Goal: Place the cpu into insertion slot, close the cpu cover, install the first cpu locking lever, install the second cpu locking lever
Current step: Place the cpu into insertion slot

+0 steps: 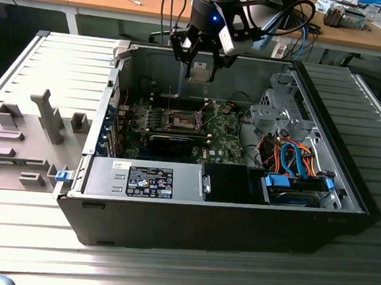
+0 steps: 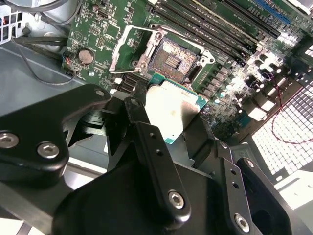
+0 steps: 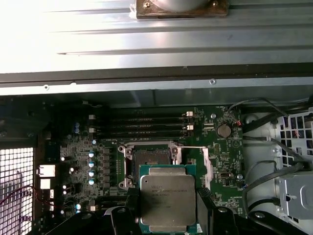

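Gripper clamped on the cpu, held clear above the bare insertion slot | second wrist view caught the cpu cover flipped open | exterior view framed the open computer case.

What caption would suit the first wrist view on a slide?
Gripper holds the cpu above the green motherboard, whose insertion slot sits empty.

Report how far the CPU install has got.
Done: the cpu cover stands open and the insertion slot is bare. In hand: the gripper holds the cpu by its edges above the motherboard, not yet seated. Left: seating the cpu, then closing and locking the cover.
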Available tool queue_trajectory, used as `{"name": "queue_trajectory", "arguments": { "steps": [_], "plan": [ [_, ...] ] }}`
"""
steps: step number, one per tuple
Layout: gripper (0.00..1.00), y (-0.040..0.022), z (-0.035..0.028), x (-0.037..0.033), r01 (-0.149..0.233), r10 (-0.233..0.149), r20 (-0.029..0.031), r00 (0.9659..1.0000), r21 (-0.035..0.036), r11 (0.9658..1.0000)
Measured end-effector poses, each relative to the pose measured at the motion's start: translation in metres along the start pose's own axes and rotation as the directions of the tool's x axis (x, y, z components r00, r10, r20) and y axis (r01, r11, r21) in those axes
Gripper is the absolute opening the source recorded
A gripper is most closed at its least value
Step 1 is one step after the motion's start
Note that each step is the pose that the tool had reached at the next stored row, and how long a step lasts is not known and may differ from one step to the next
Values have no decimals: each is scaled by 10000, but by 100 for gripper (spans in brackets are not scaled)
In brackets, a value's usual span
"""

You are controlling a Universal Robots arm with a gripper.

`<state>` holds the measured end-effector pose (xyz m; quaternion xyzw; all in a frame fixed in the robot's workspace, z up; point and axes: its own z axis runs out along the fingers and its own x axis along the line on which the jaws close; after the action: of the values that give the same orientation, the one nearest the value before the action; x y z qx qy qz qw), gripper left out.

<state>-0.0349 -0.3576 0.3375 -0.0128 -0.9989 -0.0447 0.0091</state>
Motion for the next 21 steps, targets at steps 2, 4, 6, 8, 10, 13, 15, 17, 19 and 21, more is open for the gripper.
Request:
{"name": "queue_trajectory", "arguments": {
  "steps": [2, 4, 6, 8, 10, 13, 15, 17, 19, 21],
  "plan": [
    [55, -2, 3, 0, 0, 0, 0, 10000, -1, 10000],
    [55, -5, 7, 0, 0, 0, 0, 10000, -1, 10000],
    [55, -8, 11, 0, 0, 0, 0, 10000, -1, 10000],
    [55, -10, 14, 0, 0, 0, 0, 10000, 0, 10000],
    [55, -12, 20, -1, 0, 0, 0, 10000, -1, 10000],
    [55, -14, 26, -1, 0, 0, 0, 10000, -1, 10000],
    [55, -16, 34, -1, 0, 0, 0, 10000, -1, 10000],
    [55, -17, 41, -1, 0, 0, 0, 10000, -1, 10000],
    [55, -17, 46, -1, 0, 0, 0, 10000, -1, 10000],
    [55, -18, 54, -1, 0, 0, 1, 10000, -1, 10000]
  ]
}}
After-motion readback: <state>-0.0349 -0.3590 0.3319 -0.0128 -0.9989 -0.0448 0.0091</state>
